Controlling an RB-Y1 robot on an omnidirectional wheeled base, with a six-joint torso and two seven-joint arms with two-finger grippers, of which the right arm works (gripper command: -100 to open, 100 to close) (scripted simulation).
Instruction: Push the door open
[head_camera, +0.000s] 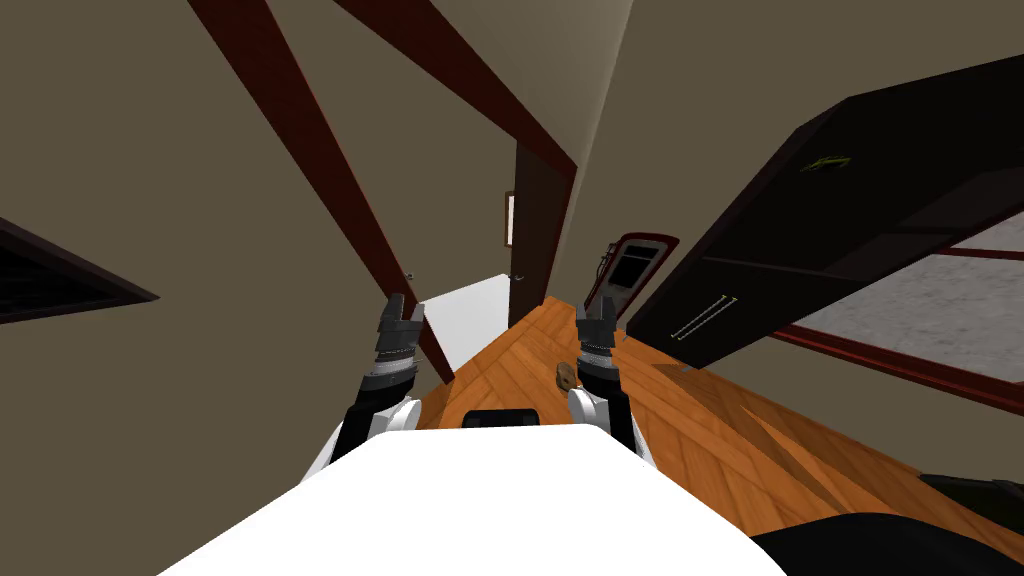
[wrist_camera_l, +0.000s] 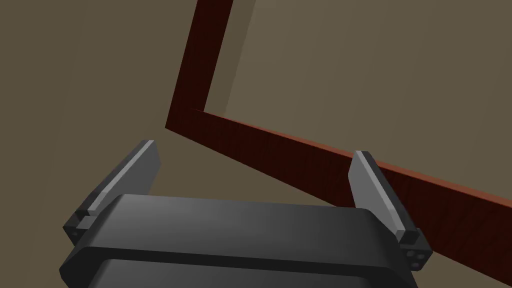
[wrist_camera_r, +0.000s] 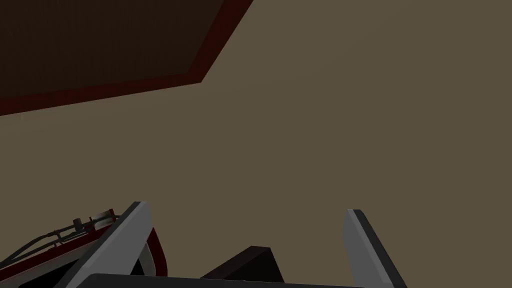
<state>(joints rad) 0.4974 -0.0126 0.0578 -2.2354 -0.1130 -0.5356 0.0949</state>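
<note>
Progress looks well advanced: the dark brown door (head_camera: 540, 225) stands at the far side of its red-brown frame (head_camera: 300, 130), seemingly swung away. Between the leaf and the near jamb a gap shows a white floor (head_camera: 475, 312) beyond. Whether the leaf has reached its full swing cannot be told. The left pincer (head_camera: 405, 305) hovers just beside the near jamb, fingers wide apart and holding nothing; its wrist view looks at the frame's upper corner. The right pincer (head_camera: 596, 312) hangs over the wooden hallway floor (head_camera: 700, 420), equally wide and empty, well apart from the door. What remains is probably a further shove on the leaf, if any.
</note>
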